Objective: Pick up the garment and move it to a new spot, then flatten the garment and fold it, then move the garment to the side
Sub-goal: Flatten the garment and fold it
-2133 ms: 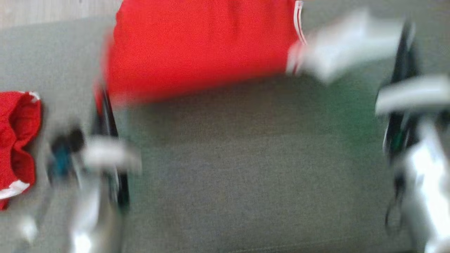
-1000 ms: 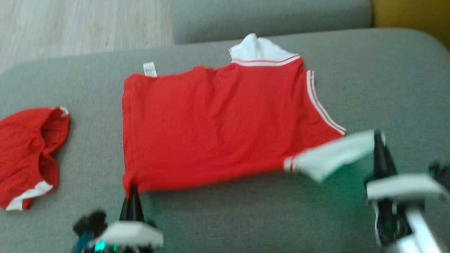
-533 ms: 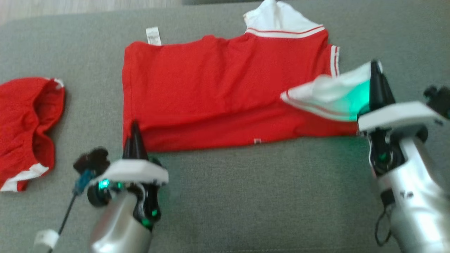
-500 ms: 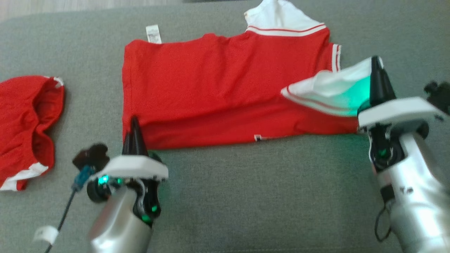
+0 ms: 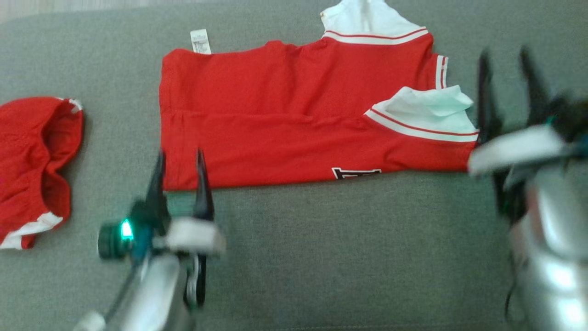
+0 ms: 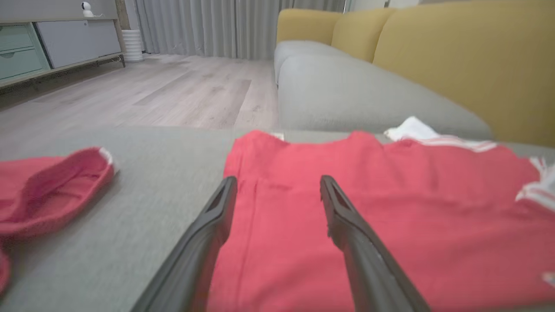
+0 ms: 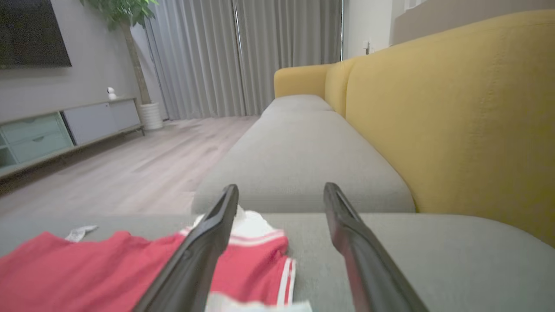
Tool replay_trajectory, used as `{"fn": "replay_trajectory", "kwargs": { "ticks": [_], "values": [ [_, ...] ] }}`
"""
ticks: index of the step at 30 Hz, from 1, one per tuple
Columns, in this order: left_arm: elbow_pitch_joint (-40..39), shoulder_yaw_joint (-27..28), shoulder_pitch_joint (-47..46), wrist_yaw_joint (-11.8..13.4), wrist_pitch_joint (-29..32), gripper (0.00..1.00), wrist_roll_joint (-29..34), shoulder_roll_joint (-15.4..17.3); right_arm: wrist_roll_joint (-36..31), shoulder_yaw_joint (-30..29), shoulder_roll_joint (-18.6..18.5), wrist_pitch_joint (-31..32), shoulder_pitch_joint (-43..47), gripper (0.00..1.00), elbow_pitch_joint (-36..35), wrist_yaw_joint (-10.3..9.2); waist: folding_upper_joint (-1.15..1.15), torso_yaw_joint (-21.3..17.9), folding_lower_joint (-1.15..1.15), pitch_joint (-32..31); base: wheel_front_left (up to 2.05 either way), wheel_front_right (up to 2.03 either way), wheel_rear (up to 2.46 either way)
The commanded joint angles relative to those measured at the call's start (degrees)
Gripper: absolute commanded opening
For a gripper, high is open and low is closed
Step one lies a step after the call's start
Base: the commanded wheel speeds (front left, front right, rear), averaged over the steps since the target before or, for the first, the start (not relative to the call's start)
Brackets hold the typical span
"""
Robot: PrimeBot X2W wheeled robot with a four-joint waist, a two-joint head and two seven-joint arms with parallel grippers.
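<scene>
Head view, left to right:
- red shorts (image 5: 32,165) at 9 o'clock, bunched, well apart from the work. Looks parked out of the way.
- left gripper (image 5: 180,156) at 7 o'clock: fingers spread wide, nothing between them. Tips sit over the shirt's near-left corner; can't tell if they touch the cloth.
- shirt (image 5: 285,115) at 12 o'clock, flat on the grey sofa cushion (image 5: 321,257). Near long edge is doubled over toward the middle, so I'd say the first lengthwise fold is in.
- white sleeve (image 5: 427,115) at 2 o'clock is tucked in over the body, but the other one still sticks out past the far edge.
- right gripper (image 5: 503,55) at 3 o'clock: also wide open and empty, just beside the sleeve end, off the cloth.

One gripper per end of the near edge fits a two-corner fold. Next is probably a crosswise fold, then the move aside.
</scene>
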Motion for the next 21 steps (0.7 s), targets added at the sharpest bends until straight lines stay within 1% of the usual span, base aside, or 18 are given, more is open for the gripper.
{"fn": "replay_trajectory", "kwargs": {
  "ticks": [1, 2, 5, 10, 15, 21],
  "values": [
    [-1.7, 2.8, 2.7, 0.7, -0.4, 1.00, 2.9, 1.1, -2.8, -0.2, 1.9, -0.3, 5.0, 1.00, -2.6, -0.04, 0.00, -0.4, 0.00, -1.5, 0.00, 0.00, 0.00],
    [-1.7, 2.8, 2.7, 0.7, -0.4, 1.00, 2.9, 1.1, -2.8, -0.2, 1.9, -0.3, 5.0, 1.00, -2.6, -0.04, 0.00, -0.4, 0.00, -1.5, 0.00, 0.00, 0.00],
    [-2.2, 4.2, 6.8, 1.1, -0.4, 1.00, 5.7, 1.2, -5.2, -2.0, 3.7, -0.3, 10.1, 1.00, -4.0, -0.04, 0.00, -0.7, 0.00, -3.3, 0.00, 0.00, 0.00],
    [-3.1, 6.4, 12.9, 1.2, -0.4, 1.00, 7.6, 1.1, -5.9, -3.7, 5.4, -0.4, 16.1, 1.00, -4.1, -0.04, 0.00, -1.2, 0.00, -6.5, 0.00, 0.00, 0.00],
    [-3.6, 7.4, 17.4, 1.1, -0.4, 1.00, 8.3, 1.0, -6.0, -3.3, 6.1, -0.4, 19.3, 1.00, -3.6, -0.04, 0.00, -1.7, 0.00, -9.4, 0.00, 0.00, 0.00],
    [-3.7, 7.7, 20.2, 1.1, -0.4, 1.00, 8.2, 0.9, -4.9, -3.5, 6.3, -0.4, 22.1, 1.00, -2.4, -0.04, 0.00, -1.8, 0.00, -12.0, 0.00, 0.00, 0.00]
  ]
}}
